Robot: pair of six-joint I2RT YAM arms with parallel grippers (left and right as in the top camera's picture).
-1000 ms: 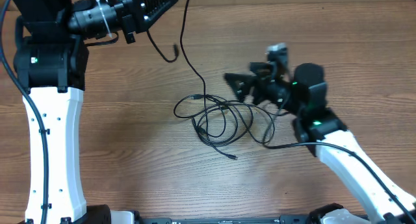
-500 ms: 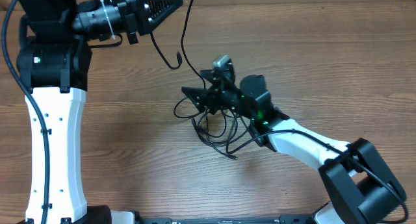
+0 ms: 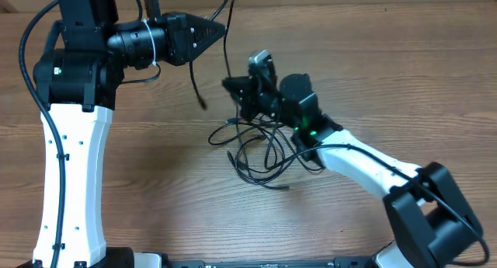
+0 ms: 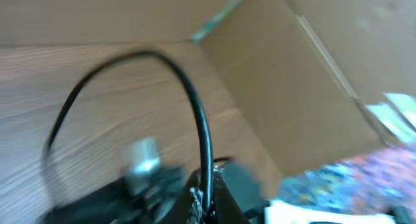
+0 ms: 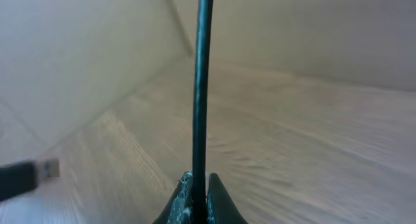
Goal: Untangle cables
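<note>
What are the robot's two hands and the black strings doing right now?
cables: tangled in loose loops on the table, with one strand lifted off it.
left gripper: shut on a strand, a plug end hanging loose below it.
right gripper: shut on a strand that runs straight up from its fingers.

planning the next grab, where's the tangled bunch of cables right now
In the overhead view the cables lie looped on the table near its middle, just below the right gripper in the picture.
</note>
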